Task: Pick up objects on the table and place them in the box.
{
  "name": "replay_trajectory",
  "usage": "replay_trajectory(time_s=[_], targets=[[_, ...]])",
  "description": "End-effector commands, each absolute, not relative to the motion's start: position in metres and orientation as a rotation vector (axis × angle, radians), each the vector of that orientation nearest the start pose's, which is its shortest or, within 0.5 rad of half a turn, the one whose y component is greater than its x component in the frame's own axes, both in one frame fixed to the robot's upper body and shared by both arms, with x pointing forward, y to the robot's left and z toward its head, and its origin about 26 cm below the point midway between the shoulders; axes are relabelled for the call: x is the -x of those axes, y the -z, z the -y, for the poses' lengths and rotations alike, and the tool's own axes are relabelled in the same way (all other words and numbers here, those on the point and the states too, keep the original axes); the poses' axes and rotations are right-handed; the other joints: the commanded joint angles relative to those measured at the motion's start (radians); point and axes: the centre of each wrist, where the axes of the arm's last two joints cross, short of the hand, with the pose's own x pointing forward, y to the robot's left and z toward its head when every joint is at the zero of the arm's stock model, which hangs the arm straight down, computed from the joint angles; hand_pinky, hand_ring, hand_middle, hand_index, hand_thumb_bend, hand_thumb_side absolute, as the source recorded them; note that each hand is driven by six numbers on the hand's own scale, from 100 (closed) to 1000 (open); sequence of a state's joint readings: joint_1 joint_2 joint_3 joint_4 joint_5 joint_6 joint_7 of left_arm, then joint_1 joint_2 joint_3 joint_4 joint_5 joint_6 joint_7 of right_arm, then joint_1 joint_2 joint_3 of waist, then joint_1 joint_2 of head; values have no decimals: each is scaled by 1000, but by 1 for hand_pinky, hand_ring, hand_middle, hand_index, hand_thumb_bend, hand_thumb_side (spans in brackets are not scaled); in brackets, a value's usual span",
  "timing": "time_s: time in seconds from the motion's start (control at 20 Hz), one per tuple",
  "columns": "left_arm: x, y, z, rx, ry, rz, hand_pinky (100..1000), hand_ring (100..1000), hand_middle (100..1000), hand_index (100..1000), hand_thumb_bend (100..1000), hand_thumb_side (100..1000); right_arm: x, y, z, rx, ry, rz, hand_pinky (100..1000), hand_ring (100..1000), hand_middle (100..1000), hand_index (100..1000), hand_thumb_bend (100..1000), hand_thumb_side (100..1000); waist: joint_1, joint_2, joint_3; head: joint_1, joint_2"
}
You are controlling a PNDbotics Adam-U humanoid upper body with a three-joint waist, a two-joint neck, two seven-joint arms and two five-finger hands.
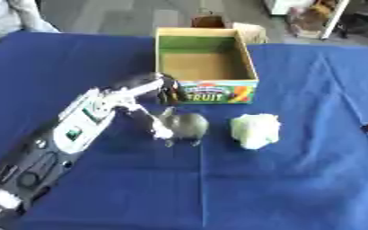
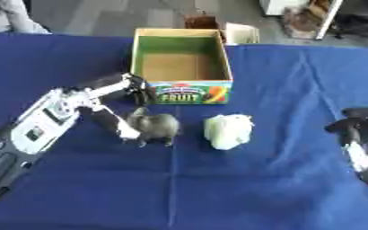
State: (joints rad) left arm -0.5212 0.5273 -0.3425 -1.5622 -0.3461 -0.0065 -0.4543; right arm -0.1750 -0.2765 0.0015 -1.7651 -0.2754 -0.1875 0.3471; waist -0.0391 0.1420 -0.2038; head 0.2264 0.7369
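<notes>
A grey toy animal [image 1: 187, 126] stands on the blue cloth in front of the box. To its right lies a pale green and white lump like a cabbage [image 1: 256, 130]. The open cardboard box [image 1: 247, 60], green inside with FRUIT printed on its front, stands at the back middle and holds nothing that I can see. My left hand [image 1: 149, 99] reaches in from the lower left and is open. Its thumb [image 1: 160, 129] lies against the toy's left side, and its dark fingers [image 1: 168, 91] are near the box's front. My right hand [image 2: 358, 128] hovers at the right edge, fingers relaxed, holding nothing.
The blue cloth [image 1: 281, 188] covers the whole table. A brown thing [image 1: 208, 20] and a pale bag [image 2: 241, 33] sit just behind the box. A person's sleeve [image 1: 14, 18] shows at the far left corner.
</notes>
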Motion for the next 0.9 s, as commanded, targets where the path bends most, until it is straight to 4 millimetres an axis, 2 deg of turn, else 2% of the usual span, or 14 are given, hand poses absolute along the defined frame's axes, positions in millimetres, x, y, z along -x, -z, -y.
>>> replay_trajectory(time_s=[0.05, 0.4, 0.6, 0.85, 0.9], targets=[[-374, -159, -238, -303, 1435, 1626, 632, 633, 674, 745, 601, 177, -311, -112, 281, -307, -475, 2092, 695, 610, 483, 703, 100, 100, 0, -12, -1, -2, -11], [-376, -153, -236, -330, 1440, 1619, 642, 641, 680, 748, 586, 144, -311, -112, 280, -310, -477, 2091, 695, 610, 483, 703, 100, 100, -2, -12, -1, -4, -14], [-376, -148, -235, -337, 1481, 1595, 624, 596, 619, 735, 556, 100, -311, -112, 280, -310, -477, 2092, 695, 610, 483, 703, 100, 100, -2, -12, -2, -4, -15], [-378, -142, -234, -358, 1512, 1567, 596, 555, 565, 705, 501, 100, -311, -112, 280, -313, -478, 2091, 695, 610, 483, 703, 100, 100, -1, -11, -3, -5, -16], [-379, -140, -234, -361, 1514, 1564, 579, 531, 539, 692, 466, 100, -311, -112, 280, -313, -478, 2091, 694, 610, 483, 703, 100, 100, -1, -11, -3, -5, -16]])
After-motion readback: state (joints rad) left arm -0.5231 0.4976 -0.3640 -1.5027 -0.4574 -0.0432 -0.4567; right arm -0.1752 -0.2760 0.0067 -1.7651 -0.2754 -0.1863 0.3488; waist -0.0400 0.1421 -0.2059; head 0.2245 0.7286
